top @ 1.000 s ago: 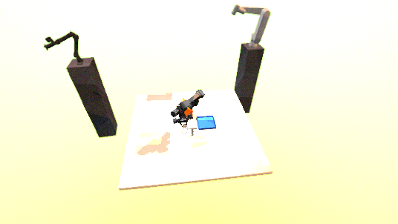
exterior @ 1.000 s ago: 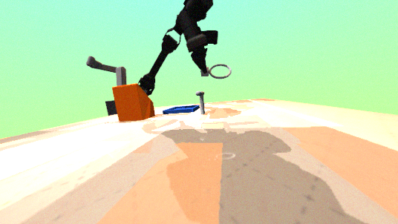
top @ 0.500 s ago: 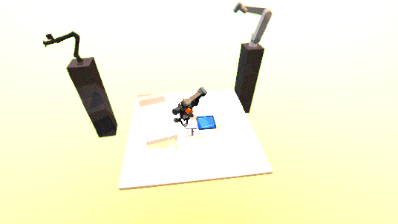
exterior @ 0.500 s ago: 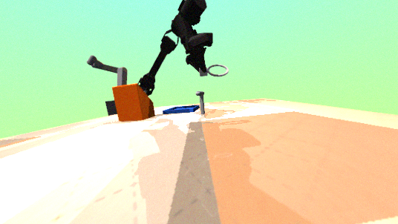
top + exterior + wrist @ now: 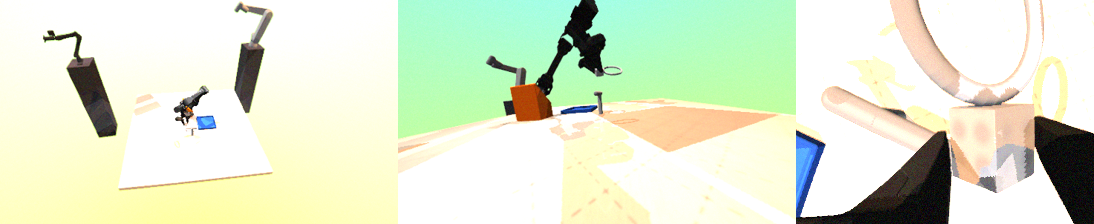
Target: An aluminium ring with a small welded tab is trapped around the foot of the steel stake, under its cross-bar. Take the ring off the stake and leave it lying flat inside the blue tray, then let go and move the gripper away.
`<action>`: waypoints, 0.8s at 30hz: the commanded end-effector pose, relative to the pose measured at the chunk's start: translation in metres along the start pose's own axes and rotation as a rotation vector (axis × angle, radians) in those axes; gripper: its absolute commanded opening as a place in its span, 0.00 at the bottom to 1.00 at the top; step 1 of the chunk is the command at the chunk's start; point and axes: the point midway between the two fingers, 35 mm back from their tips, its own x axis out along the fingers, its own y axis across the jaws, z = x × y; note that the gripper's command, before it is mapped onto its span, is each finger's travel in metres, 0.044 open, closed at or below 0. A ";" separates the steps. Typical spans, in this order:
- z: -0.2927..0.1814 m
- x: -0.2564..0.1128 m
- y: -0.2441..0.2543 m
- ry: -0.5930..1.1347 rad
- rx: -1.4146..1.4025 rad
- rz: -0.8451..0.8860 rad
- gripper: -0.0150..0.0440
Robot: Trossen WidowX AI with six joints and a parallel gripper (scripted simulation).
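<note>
One claw, partly open, grips the tab of one ring. The ring extends beyond its fingertips, above one stake and off it. One blue tray lies beside the stake on the surface.

Robot lab, arms on pedestals.

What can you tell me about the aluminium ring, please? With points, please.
The ring [image 5: 612, 73] [image 5: 938, 70] is a thin, round metallic hoop with a small block-like tab [image 5: 598, 73] [image 5: 1015, 145]. The end effector [image 5: 598, 73] [image 5: 989, 132] grips it by that tab. The ring hangs in the air above the stake [image 5: 600, 104], off it, close to level.
</note>
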 end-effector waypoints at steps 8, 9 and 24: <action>-0.003 -0.004 0.012 -0.048 -0.163 -0.044 0.25; -0.004 -0.004 0.013 -0.052 -0.178 -0.048 0.25; -0.012 -0.005 0.031 -0.099 -0.410 -0.114 0.25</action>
